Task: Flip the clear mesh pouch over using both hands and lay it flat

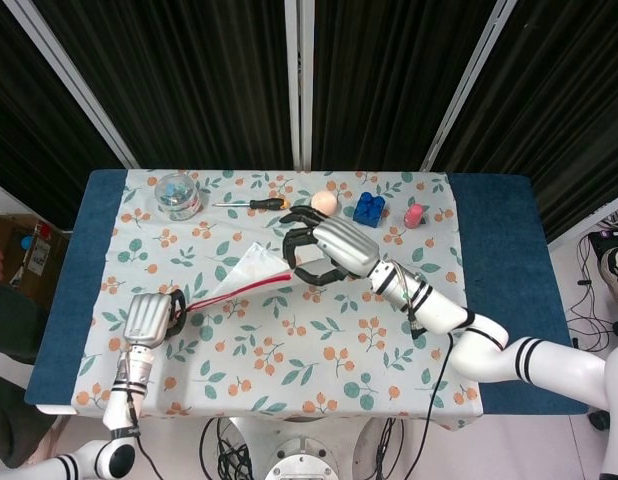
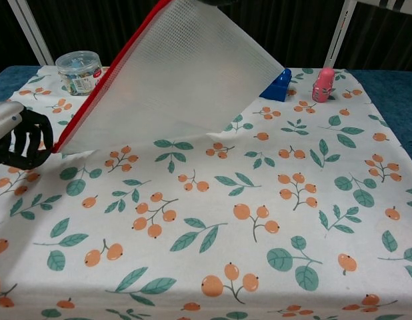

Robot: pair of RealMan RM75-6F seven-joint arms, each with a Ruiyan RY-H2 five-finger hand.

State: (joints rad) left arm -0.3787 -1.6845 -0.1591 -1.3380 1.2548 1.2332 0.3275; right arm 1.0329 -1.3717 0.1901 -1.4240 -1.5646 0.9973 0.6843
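Translucent plastic mesh pouch [image 2: 173,80], red-edged, over matt printed tablecloth [image 2: 259,220].

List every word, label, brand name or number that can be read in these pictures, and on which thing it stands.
None can be read.
Mesh pouch: no print shows.
Clear jar: colored contents only, too blurred to read.
Blue brick and pink toy: no text shows.

Left hand [image 1: 149,319], right hand [image 1: 327,251] hold mesh pouch [image 1: 241,274] aloft.
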